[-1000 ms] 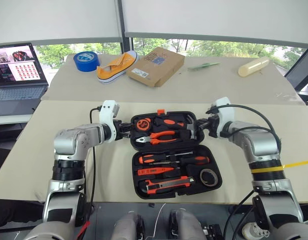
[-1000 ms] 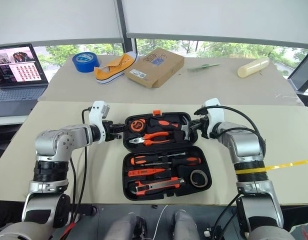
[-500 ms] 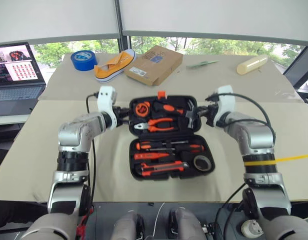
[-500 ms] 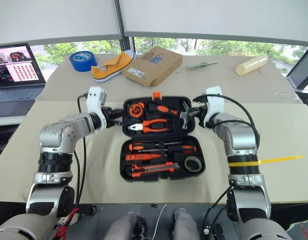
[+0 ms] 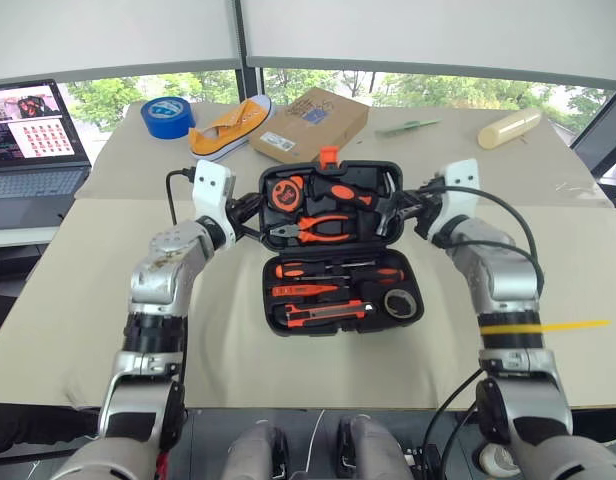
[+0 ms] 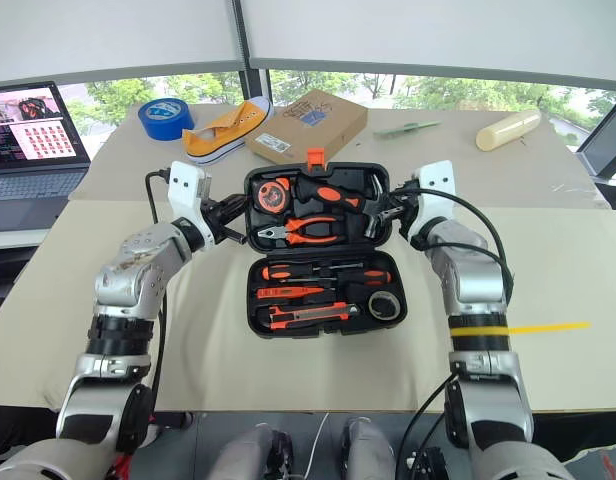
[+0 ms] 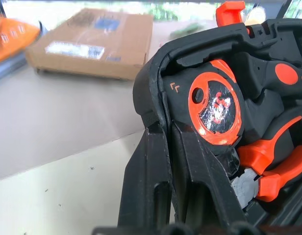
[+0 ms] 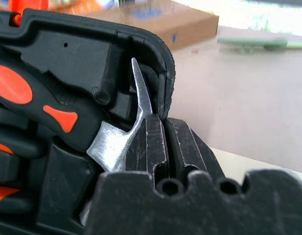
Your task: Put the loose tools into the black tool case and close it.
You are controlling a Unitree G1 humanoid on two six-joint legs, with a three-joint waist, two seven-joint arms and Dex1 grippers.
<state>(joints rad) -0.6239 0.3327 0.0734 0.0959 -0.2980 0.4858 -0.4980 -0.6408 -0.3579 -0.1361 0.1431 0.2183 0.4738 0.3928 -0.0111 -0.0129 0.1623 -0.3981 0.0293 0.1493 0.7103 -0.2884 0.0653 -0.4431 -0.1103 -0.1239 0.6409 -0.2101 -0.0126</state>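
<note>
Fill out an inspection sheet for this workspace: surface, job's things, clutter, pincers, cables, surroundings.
Surface: beige table, bare near the robot.
Job's things: black tool case open, lid half raised; screwdrivers, utility knife and small tape roll seated in the base.
Clutter: blue tape roll, orange shoe, cardboard box, cream cylinder on the far table.
Pincers: left pincer and right pincer shut on the lid's side edges.
Cables: black leads along both forearms.
Surroundings: laptop, windows, blinds.

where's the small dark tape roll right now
In the head views, the small dark tape roll sits in the right end of the black tool case, in its near half, beside the screwdrivers.
</note>
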